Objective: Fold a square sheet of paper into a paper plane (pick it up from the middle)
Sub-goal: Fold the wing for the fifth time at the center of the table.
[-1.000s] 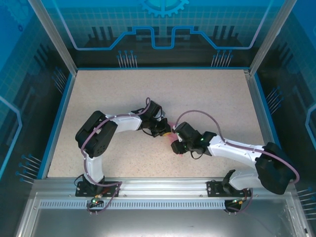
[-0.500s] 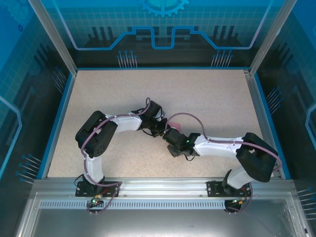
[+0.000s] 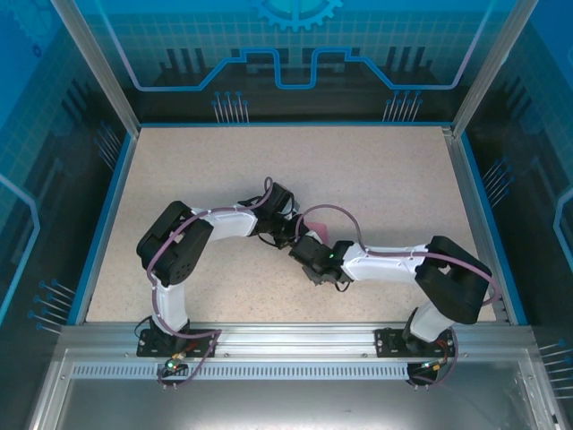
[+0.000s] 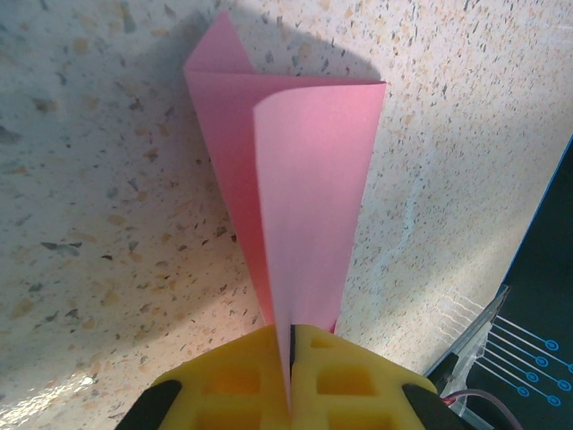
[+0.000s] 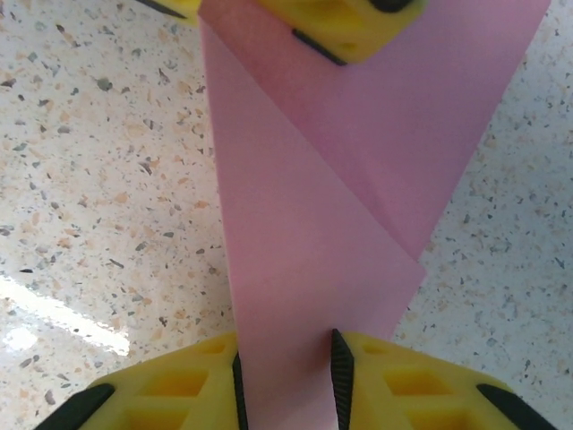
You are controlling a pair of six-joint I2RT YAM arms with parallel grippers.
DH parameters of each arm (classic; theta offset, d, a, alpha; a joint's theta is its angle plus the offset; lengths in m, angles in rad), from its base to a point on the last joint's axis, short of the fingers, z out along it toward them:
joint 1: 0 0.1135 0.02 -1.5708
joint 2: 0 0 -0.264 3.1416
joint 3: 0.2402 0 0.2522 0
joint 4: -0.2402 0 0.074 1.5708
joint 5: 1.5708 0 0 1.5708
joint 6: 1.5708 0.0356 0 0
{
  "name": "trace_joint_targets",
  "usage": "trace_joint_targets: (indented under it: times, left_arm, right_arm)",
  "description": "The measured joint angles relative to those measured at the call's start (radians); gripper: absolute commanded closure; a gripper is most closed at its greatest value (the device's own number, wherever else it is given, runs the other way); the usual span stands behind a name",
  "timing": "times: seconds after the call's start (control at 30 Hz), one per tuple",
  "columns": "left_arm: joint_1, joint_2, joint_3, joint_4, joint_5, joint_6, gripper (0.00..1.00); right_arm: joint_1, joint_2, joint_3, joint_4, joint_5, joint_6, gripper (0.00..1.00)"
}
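Closest to the right wrist camera, the right gripper (image 5: 286,385) has its yellow jaws parted, with pink showing across the gap between them. Whether the pads actually touch the sheet I cannot tell. Just beyond, the square sheet of paper (image 5: 313,224) runs away from it as a long creased shape, with one diagonal fold line crossing it and a layer ending in a corner to the right. At its far end the left gripper (image 5: 358,27) has its jaws pressed together on the paper. Its own wrist view shows the sheet pinched edge-on between the pads, widening away from them into a loose double layer over the speckled table (image 4: 89,179). The step looks like a second grip on the half-folded sheet so a crease can be set. To do it well, I judge the right jaws should close squarely on the layered edge without dragging sideways, the left holding firm until that pinch is sure. Thin paper buckles easily, so any pull belongs along the fold, gently, with the layers aligned.
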Motion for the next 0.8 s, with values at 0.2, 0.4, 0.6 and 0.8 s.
trace_joint_targets:
  times: [0.2, 0.4, 0.6, 0.8]
  left_arm:
    - [0.0, -0.005, 0.0, -0.001, -0.003, 0.0, 0.99]
    - [-0.002, -0.008, 0.0, -0.003, -0.007, 0.0, 0.99]
    - [-0.002, -0.009, 0.0, -0.004, -0.01, 0.0, 0.99]
    - [-0.002, -0.013, 0.0, -0.013, -0.019, 0.0, 0.89]
  right_arm:
    - [0.009, 0.012, 0.004, -0.007, 0.012, 0.0, 0.74]
    - [0.009, 0.013, 0.006, -0.017, 0.03, 0.007, 0.79]
    - [0.009, 0.017, 0.011, -0.023, 0.047, 0.011, 0.85]
    - [0.009, 0.02, 0.011, -0.017, 0.048, 0.011, 0.92]
